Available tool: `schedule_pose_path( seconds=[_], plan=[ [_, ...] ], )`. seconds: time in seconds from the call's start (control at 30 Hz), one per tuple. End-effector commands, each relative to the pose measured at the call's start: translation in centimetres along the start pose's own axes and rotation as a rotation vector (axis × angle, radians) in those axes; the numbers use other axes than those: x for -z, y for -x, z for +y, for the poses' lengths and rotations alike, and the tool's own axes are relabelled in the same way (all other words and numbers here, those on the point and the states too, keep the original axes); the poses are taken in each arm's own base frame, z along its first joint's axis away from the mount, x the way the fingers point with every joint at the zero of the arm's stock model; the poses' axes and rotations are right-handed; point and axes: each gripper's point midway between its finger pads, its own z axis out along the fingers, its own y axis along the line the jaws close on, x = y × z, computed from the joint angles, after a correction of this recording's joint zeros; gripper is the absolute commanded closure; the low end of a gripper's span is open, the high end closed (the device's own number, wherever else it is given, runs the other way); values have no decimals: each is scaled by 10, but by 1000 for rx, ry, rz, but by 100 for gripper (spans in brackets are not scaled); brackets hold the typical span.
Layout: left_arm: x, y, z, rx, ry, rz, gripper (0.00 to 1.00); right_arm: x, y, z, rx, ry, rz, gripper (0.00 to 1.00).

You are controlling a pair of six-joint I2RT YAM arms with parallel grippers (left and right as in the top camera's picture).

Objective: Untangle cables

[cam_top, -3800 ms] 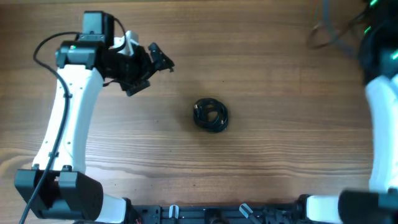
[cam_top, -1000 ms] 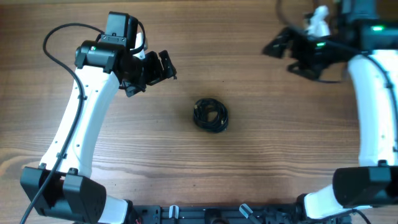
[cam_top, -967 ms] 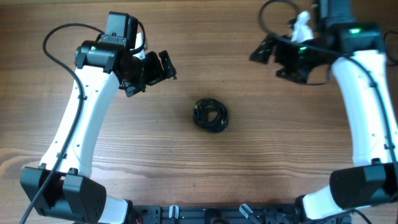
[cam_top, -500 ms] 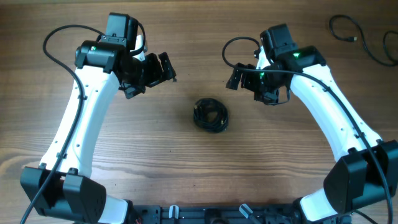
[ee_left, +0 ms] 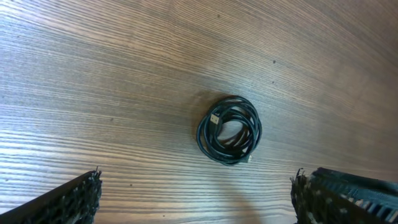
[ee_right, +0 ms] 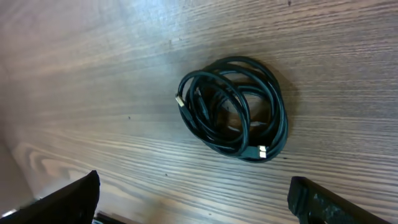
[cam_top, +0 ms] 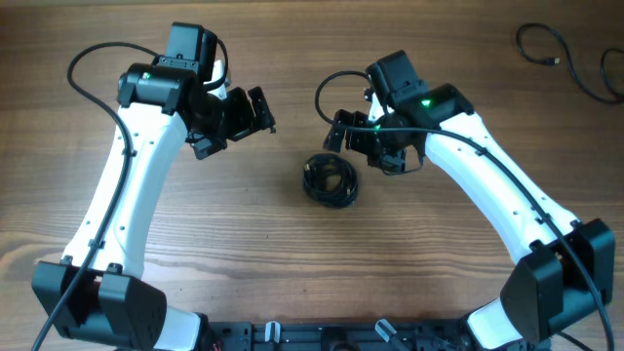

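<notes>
The cables (cam_top: 331, 181) lie as one small knotted black coil near the middle of the wooden table, with pale plug ends showing. My left gripper (cam_top: 252, 111) hovers open up and to the left of the coil, well apart from it. In the left wrist view the coil (ee_left: 250, 119) sits ahead of the open gripper (ee_left: 198, 182). My right gripper (cam_top: 351, 136) hangs open just above and right of the coil. The right wrist view shows the coil (ee_right: 277, 118) close in front of the gripper (ee_right: 194, 186), nothing between the fingers.
A loose thin black cord (cam_top: 539, 41) lies at the table's far right corner, with another black loop (cam_top: 606, 80) at the right edge. The black mounting rail (cam_top: 331, 336) runs along the near edge between the arm bases.
My right arm has swung in from the far right and now hangs next to the coil. The left arm and the coil have stayed put.
</notes>
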Motion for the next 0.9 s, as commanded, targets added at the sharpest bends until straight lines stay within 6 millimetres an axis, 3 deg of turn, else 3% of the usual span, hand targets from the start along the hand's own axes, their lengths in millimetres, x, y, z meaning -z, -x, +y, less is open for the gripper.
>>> schedule_pose_path(
  seconds=[0.0, 0.2, 0.3, 0.43, 0.47, 0.53, 0.63, 0.73, 0.87],
  plan=[
    [3, 5, 3, -5, 24, -28, 0, -5, 1, -3, -36, -13, -8, 0],
    [-17, 6, 10, 9, 57, 19, 0, -5, 12, 8, 1, 26, -52, 1],
    [-21, 8, 14, 12, 80, 20, 0, -6, 9, 8, 82, 19, -45, 11],
    [-20, 10, 18, 26, 85, 20, 0, -8, 24, -12, 340, -184, -153, 13],
    [-20, 10, 19, 26, 86, 20, 0, -10, 28, -16, 416, -236, -171, 9],
    [-20, 10, 18, 26, 85, 20, 0, -19, 27, -15, 518, -246, -145, 3],
    [-20, 8, 19, 28, 89, 26, 0, -46, 25, -29, 504, -276, -75, 5],
    [-20, 8, 20, 28, 90, 28, 0, -73, 19, -38, 491, -275, 1, 26],
    [-20, 9, 19, 27, 88, 24, 0, -88, 17, -39, 503, -254, 31, 35]
  ],
)
